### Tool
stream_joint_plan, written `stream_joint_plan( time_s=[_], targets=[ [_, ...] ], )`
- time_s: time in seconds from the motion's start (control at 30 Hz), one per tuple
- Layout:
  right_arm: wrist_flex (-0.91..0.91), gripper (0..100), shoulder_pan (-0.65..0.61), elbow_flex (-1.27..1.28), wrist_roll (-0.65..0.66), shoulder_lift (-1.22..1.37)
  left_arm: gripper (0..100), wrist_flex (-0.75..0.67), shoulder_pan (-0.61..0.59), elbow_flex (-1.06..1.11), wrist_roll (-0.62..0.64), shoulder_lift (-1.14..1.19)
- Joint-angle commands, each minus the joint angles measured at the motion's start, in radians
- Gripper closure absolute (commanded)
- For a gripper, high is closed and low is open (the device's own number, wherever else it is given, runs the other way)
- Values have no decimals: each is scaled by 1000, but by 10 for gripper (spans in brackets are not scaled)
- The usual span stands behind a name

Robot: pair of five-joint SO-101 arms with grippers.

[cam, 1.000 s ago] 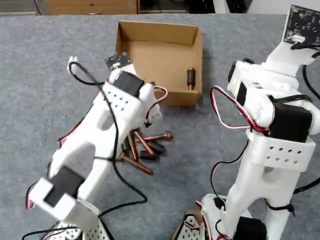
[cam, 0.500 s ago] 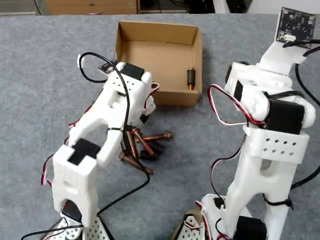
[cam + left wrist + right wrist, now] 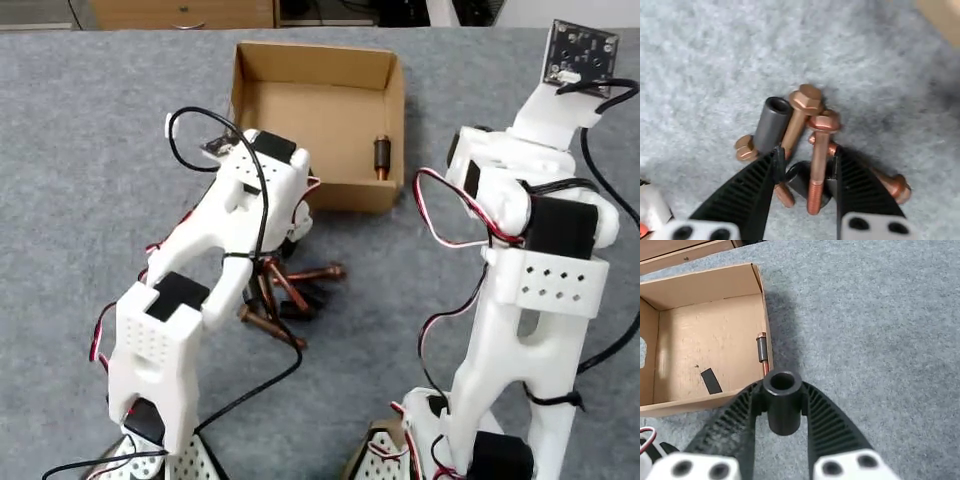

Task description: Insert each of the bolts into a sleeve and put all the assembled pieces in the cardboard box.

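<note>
A copper bolt [image 3: 819,150] is lying on the pile between the tips of the half-open left gripper [image 3: 806,160], while the right gripper [image 3: 782,396] is clamping a black sleeve [image 3: 783,415].

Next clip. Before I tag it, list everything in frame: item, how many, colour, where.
mat: one, grey, covering the table.
cardboard box: one, brown, open, far middle of the mat.
assembled piece: one, copper bolt in a dark sleeve, inside the box by its right wall.
dark strip: one, black, on the box floor.
loose bolts: at least four, copper, piled in front of the box.
loose sleeves: three, dark grey, in that pile.
held sleeve: one, dark grey, upright, gripped beside the box.
left end effector: black, open, straddling a bolt in the pile.
right end effector: black, shut on the held sleeve.
</note>
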Motion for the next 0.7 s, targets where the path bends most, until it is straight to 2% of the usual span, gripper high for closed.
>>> stream_joint_plan(
  time_s=[0.0, 0.33, 0.67],
  targets=[
    [-26, 997, 15, 1, 12, -1, 833, 35, 12, -52, 8, -12],
    [-26, 997, 16, 1, 12, -2, 833, -31, 86, -9, 11, -1],
    [-28, 997, 10, 2, 12, -1, 833, -71, 66, 12, 29, 1]
  ],
)
